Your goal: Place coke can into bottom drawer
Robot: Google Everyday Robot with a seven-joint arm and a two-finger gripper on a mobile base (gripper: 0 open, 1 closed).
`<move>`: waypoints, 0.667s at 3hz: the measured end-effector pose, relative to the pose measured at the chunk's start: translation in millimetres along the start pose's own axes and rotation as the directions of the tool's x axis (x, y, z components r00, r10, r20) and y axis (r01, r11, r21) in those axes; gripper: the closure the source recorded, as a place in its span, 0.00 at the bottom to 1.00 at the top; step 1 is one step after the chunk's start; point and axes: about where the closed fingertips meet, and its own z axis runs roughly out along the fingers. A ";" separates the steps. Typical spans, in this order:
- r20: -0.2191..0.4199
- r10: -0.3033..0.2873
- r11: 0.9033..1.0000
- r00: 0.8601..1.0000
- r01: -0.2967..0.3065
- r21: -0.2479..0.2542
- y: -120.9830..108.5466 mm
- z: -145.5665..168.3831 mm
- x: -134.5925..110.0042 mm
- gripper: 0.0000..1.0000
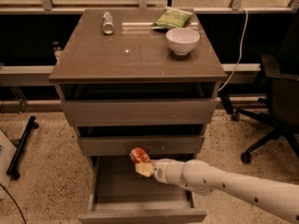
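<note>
Nearest to you, the bottom drawer [117, 186] stands pulled out below the near edge of the worktop [135, 59], and the inside that shows is bare. The white arm [224, 183] reaches in from the lower right, across the drawer's right side. At its tip the gripper [144, 168] hangs over the back half of the drawer, roughly under the middle of the worktop's near edge. Its pincer is closed on the coke can [138, 155], which sits tilted, just in front of the middle drawer [140, 145] and above the drawer's floor.

Above that, the middle drawer and the top drawer [140, 112] each show a dark gap over their fronts.

On the worktop, the strip along the near edge is bare brown surface. A white bowl [182, 40] stands toward the far right corner. A green bag [173, 17] lies at the far edge behind it, and a small silver can [108, 22] stands upright near the far edge, left of centre.

Left of the cabinet you have speckled floor [51, 181] with a black stand [21, 146] lying on it. To the right, an office chair [280, 97] stands near the cabinet, and a white cable [240, 45] hangs down past the worktop's right edge.
</note>
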 end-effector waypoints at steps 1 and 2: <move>-0.006 0.020 1.000 1.000 -0.020 -0.009 -2.1 5.8 10.5 1.00; -0.024 0.022 1.000 0.999 -0.022 -0.002 -1.6 13.2 15.2 1.00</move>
